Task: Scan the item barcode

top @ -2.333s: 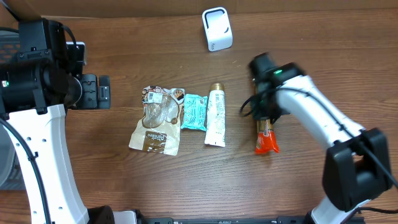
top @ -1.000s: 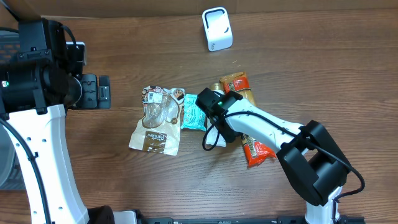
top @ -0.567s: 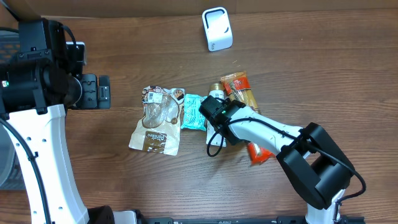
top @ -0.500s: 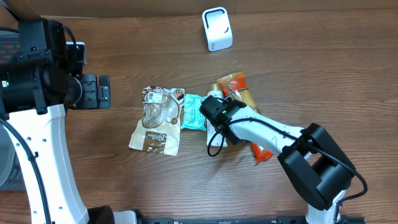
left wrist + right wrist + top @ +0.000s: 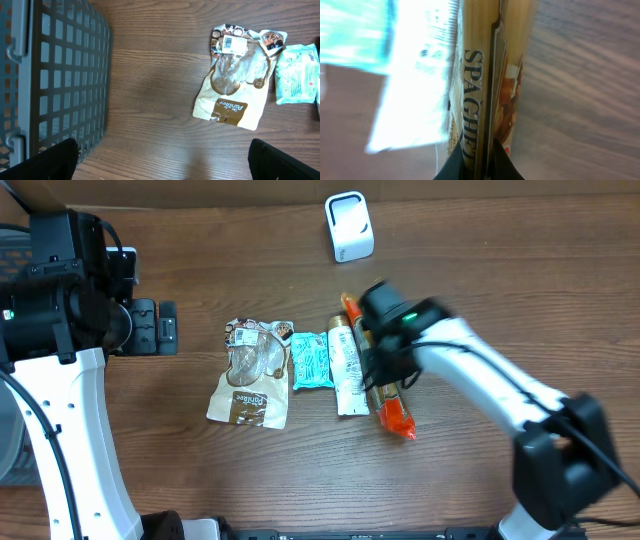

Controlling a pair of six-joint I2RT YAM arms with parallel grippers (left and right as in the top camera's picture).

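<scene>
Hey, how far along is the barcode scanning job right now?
Done: the right hand is shut on the spaghetti pack. In hand: that pack, gripped beside the white tube and well apart from the scanner. Left: bringing the pack to the scanner and presenting its barcode. No barcode on it shows in any view.

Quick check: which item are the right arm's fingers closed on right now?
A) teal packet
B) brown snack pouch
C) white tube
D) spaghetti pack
D: in the right wrist view the fingers pinch the spaghetti pack, its lettering readable, with the white tube lying beside it.
</scene>
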